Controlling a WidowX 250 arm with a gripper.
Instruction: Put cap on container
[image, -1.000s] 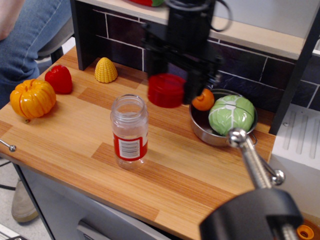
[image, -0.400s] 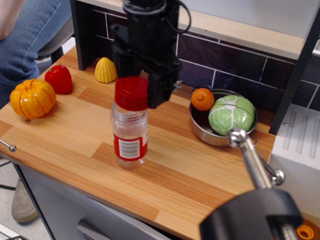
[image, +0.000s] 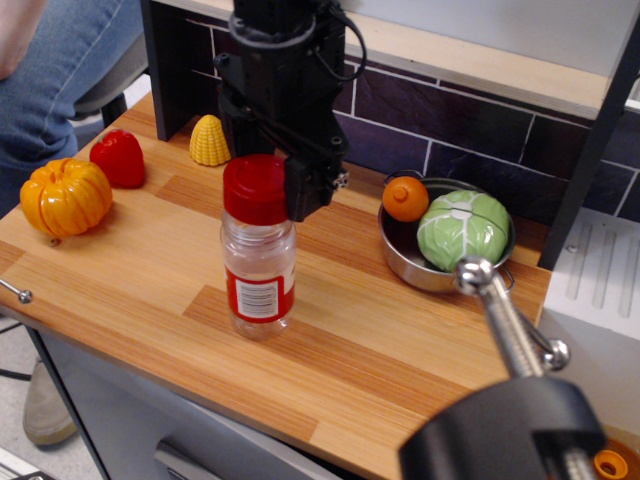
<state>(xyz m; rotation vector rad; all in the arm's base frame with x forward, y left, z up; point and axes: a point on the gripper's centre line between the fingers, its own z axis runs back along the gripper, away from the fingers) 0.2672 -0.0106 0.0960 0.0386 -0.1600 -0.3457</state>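
Black robot hand (image: 262, 190) clamped on round flat-topped red plastic cap (image: 256, 189), one finger (image: 305, 185) visible on cap's right side. Cap sits at mouth of clear plastic cylindrical container with red-and-white barcode label (image: 259, 271), directly below hand, upright on wooden counter (image: 400, 350). Can't tell if cap is fully seated. Right of hand: steel pot (image: 425, 268) holding green cabbage toy (image: 463, 229) and small orange toy (image: 405, 198). Left of hand: yellow corn toy (image: 211, 140), red pepper toy (image: 119, 157), orange pumpkin toy (image: 66, 197).
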